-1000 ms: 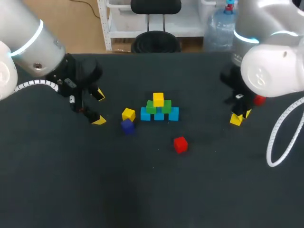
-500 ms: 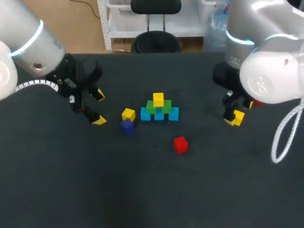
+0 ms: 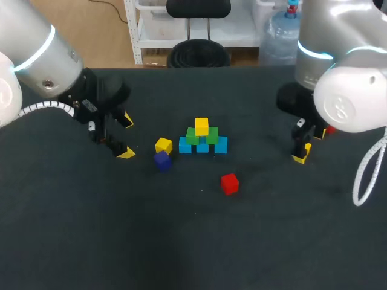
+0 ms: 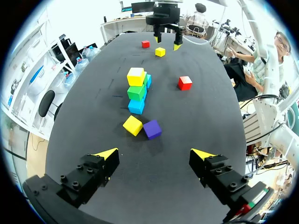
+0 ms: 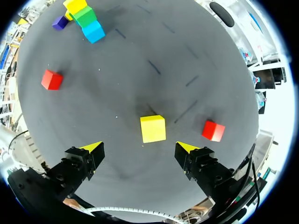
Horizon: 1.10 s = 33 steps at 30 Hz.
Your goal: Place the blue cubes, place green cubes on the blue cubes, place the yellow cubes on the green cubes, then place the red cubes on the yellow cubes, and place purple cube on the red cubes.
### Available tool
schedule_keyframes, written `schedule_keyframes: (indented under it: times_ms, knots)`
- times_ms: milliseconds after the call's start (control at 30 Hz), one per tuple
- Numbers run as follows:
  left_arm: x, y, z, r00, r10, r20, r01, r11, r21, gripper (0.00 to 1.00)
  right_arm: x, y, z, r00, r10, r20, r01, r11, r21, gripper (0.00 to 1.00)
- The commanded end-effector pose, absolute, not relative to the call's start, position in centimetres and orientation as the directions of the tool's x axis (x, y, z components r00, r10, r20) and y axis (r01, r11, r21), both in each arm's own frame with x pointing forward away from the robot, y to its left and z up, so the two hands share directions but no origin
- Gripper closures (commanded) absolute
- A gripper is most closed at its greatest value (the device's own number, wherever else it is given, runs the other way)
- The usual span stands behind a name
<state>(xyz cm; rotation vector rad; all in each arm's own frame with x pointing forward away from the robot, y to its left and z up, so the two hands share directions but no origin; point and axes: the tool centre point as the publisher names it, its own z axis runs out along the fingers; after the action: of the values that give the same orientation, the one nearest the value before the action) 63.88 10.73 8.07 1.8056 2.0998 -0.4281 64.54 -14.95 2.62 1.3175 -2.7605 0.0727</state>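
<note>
Two grippers spread wide, nothing held, and a half-built pyramid point(image 3: 202, 140) to protect, so plenty can slip from here. The right gripper point(image 5: 139, 147) hangs over the lone yellow cube point(image 5: 153, 128), a finger either side and well clear of it. That cube sits a touch nearer one finger than the other, so I reckon an uneven close could shove it aside rather than pinch it square. Watch the far red cube point(image 5: 213, 130) too, near the yellow one and just ahead of the outer finger: a sloppy descent could clip it. From above, the pyramid stands at 9 o'clock from that gripper, its top yellow cube point(image 3: 201, 126) perched on the green cubes point(image 3: 193, 138) over the blue cubes point(image 3: 185, 145). A heavy or skewed placement beside that cap could knock the rows apart. The left gripper point(image 3: 126, 137) waits empty at 9 o'clock of the pyramid. The second yellow cube point(image 3: 163, 145) sits just beside the purple cube point(image 3: 161, 160) at 8 o'clock, so a careless grab could drag both. The near red cube point(image 3: 229, 183) lies at 5 o'clock, well apart
</note>
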Motion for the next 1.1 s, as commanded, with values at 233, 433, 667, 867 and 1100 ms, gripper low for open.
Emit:
schedule_keyframes:
  times_ms: [233,433,667,867,1100]
  knots:
    - [63.9,10.8,8.0,-0.135,0.887,-0.442,0.989,0.147,-0.007,0.0,65.4,-15.4,1.5,-0.587,-0.805,0.086,-0.806,0.591,0.027,0.0]
    - [63.9,10.8,8.0,-0.135,0.887,-0.442,0.989,0.147,-0.007,0.0,65.8,-15.7,0.9,-0.567,-0.819,0.093,-0.82,0.572,0.037,0.0]
    - [63.9,10.8,8.0,-0.135,0.887,-0.442,0.989,0.147,-0.007,0.0,66.5,-16.0,0.2,-0.532,-0.842,0.092,-0.841,0.538,0.063,0.0]
    - [63.9,10.8,8.0,-0.135,0.887,-0.442,0.989,0.147,-0.007,0.0,66.9,-15.9,-0.1,-0.5,-0.862,0.082,-0.859,0.505,0.08,0.0]
    - [63.9,10.8,8.0,-0.135,0.887,-0.442,0.989,0.147,-0.007,0.0,66.9,-15.4,0.0,-0.485,-0.871,0.077,-0.868,0.491,0.081,0.17]
